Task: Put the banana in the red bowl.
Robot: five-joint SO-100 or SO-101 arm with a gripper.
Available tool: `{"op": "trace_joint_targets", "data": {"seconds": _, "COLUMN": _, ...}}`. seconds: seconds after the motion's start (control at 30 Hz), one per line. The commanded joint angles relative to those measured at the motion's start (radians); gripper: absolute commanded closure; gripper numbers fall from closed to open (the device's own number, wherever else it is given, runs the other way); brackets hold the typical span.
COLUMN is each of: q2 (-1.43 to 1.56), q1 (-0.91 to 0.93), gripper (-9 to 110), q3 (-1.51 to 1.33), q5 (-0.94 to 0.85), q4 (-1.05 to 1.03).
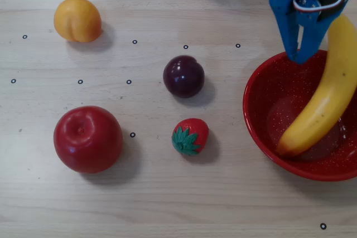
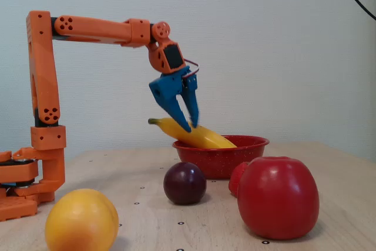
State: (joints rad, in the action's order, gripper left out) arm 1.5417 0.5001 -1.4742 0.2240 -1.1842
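The yellow banana [image 1: 323,104] lies tilted in the red speckled bowl [image 1: 254,115] at the right of the overhead view. Its reddish end is down on the bowl's floor and its upper part leans over the far rim. My blue gripper [image 1: 297,57] hangs over the bowl's far rim, just left of the banana, with its jaws slightly apart and nothing between them. In the fixed view the gripper [image 2: 191,127] stands in front of the banana [image 2: 202,137], whose stem end sticks out to the left of the bowl [image 2: 217,160].
A red apple [image 1: 88,139], a dark plum [image 1: 183,76], a toy strawberry [image 1: 191,136] and an orange-yellow fruit [image 1: 77,19] stand on the wooden table left of the bowl. The orange arm base [image 2: 29,168] is at the far left of the fixed view.
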Motion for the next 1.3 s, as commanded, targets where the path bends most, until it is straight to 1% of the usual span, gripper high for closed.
{"op": "trace_joint_targets", "data": {"seconds": 0.0, "q2": 0.115, "q1": -0.058, "gripper": 101, "q3": 0.127, "q5": -0.049, "q4": -0.031}}
{"op": "trace_joint_targets", "data": {"seconds": 0.23, "q2": 0.181, "q1": -0.166, "gripper": 101, "q3": 0.152, "q5": -0.089, "q4": -0.083}}
{"op": "trace_joint_targets", "data": {"seconds": 0.43, "q2": 0.368, "q1": -0.279, "gripper": 101, "q3": -0.034, "q5": -0.098, "q4": -0.015}}
{"op": "trace_joint_targets", "data": {"seconds": 0.83, "q2": 0.778, "q1": -0.522, "gripper": 101, "q3": -0.561, "q5": -0.092, "q4": 0.164}}
{"op": "trace_joint_targets", "data": {"seconds": 0.93, "q2": 0.914, "q1": -0.563, "gripper": 101, "q3": -0.75, "q5": -0.077, "q4": 0.252}}
{"op": "trace_joint_targets", "data": {"seconds": 1.03, "q2": 1.072, "q1": -0.584, "gripper": 101, "q3": -0.948, "q5": -0.051, "q4": 0.328}}
{"op": "trace_joint_targets", "data": {"seconds": 1.27, "q2": 1.321, "q1": -0.595, "gripper": 101, "q3": -1.255, "q5": -0.021, "q4": 0.368}}
